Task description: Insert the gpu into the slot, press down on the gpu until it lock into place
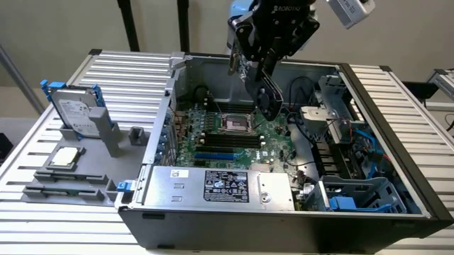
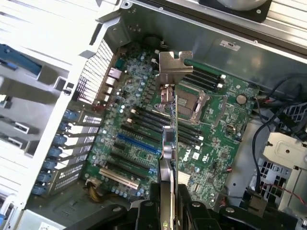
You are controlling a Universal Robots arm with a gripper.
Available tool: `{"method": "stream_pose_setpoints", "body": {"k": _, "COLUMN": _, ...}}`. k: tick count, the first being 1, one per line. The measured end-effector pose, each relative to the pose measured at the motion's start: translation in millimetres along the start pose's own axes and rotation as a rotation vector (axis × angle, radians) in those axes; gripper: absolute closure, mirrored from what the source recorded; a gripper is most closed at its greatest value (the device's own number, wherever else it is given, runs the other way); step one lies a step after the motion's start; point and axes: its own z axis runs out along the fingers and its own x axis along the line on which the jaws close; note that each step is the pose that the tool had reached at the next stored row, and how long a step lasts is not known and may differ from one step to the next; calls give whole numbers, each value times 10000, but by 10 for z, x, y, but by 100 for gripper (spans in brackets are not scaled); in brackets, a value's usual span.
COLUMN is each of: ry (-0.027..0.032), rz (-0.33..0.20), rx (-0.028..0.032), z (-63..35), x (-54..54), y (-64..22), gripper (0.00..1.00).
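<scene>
Black gripper [image 2: 168, 194] clamped on green-board, black-shrouded gpu [image 2: 175, 67], hung over green motherboard [image 2: 218, 139], seemingly clear of it. Long bright-blue plastic slot [image 1: 215, 157] lies toward exterior view's lower left of card. Card's long axis lies roughly level; slot lies flat.

**rigwatcher:** That green-board gpu [image 2: 169, 143] has a bare silver metal bracket, smooth and kinda satin. The long bright-blue slot [image 2: 139, 144] looks like glossy plastic.

**casemod_j:** Yeah, and the grey power supply box [image 1: 212, 186] is dull sheet metal with a papery white label. The ribbed silver table [image 1: 120, 74] looks like matt aluminium.
</scene>
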Motion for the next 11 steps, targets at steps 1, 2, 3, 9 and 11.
{"method": "stream_pose_setpoints", "body": {"k": 1, "ry": 13, "rz": -180, "rx": 5, "z": 2, "x": 0, "y": 0, "gripper": 74}}
{"method": "stream_pose_setpoints", "body": {"k": 2, "ry": 26, "rz": -364, "rx": 10, "z": 4, "x": 0, "y": 0, "gripper": 74}}
{"method": "stream_pose_setpoints", "body": {"k": 3, "ry": 37, "rz": -544, "rx": 11, "z": 6, "x": 0, "y": 0, "gripper": 74}}
{"method": "stream_pose_setpoints", "body": {"k": 9, "ry": 71, "rz": -1626, "rx": -58, "z": 16, "x": -1, "y": -1, "gripper": 74}}
{"method": "stream_pose_setpoints", "body": {"k": 11, "ry": 62, "rz": -1955, "rx": -118, "z": 19, "x": -1, "y": -1, "gripper": 74}}
